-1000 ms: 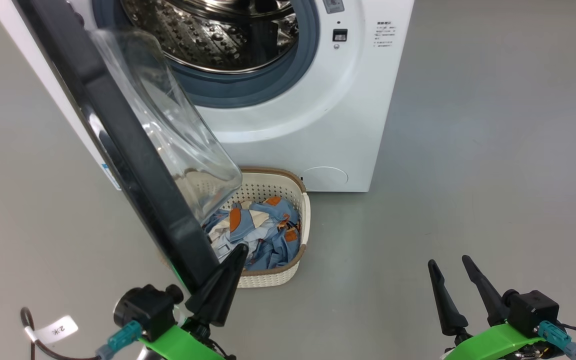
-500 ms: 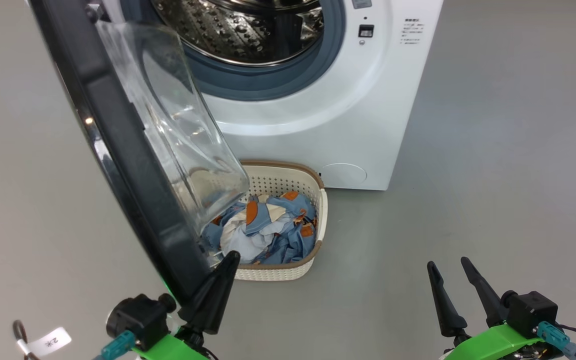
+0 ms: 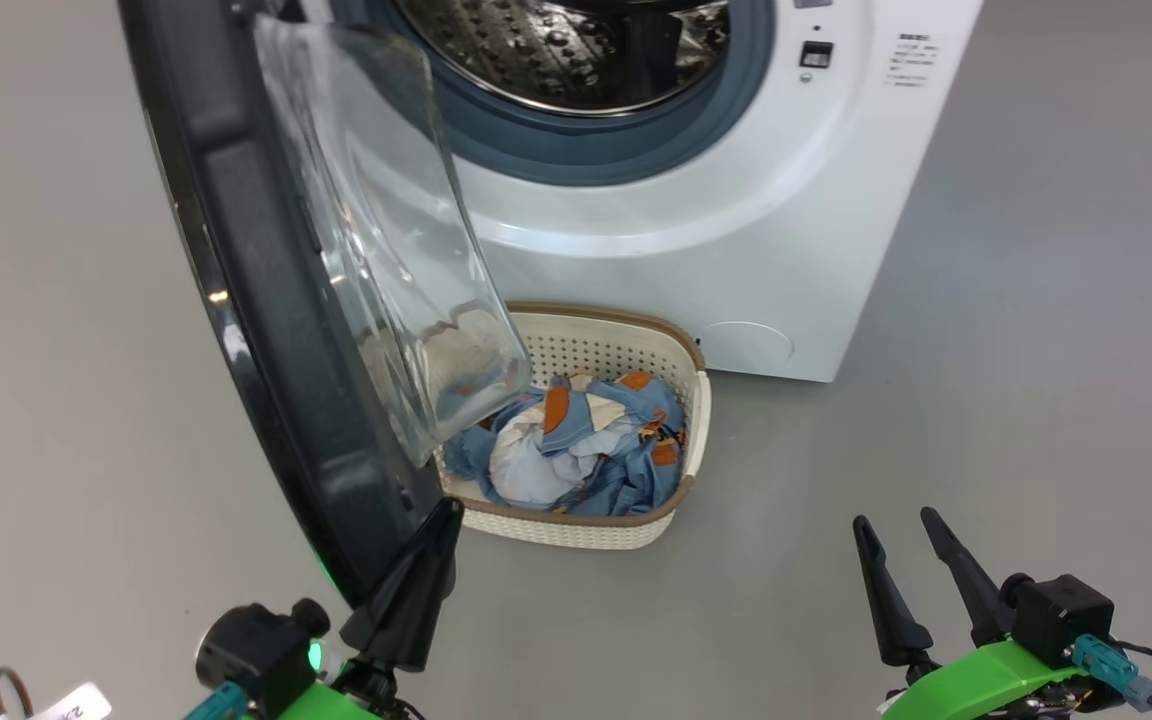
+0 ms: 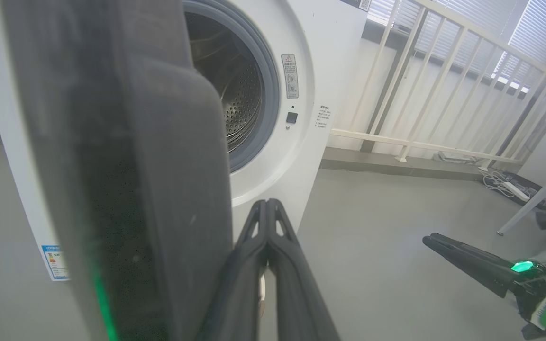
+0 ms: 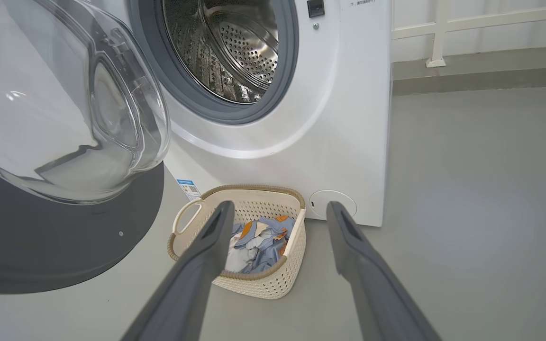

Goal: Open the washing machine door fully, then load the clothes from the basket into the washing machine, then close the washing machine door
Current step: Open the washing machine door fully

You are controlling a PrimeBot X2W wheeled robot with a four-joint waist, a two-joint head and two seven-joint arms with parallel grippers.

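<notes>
The left gripper [image 3: 439, 525], pinched shut on nothing, braces the washing machine door [image 3: 256, 300] at lower left, seemingly to push it wider; the right gripper [image 3: 895, 517] gapes empty; the clothes [image 3: 586, 455] sit in the basket [image 3: 576, 527], centre frame.

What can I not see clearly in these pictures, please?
- Left end of the basket: head view, hidden behind the washing machine door.
- Printed notice on the washing machine: head view, too small to read.
- Upper drum: head view, cut off by the top edge.
- Number of clothes: crumpled together.
</notes>
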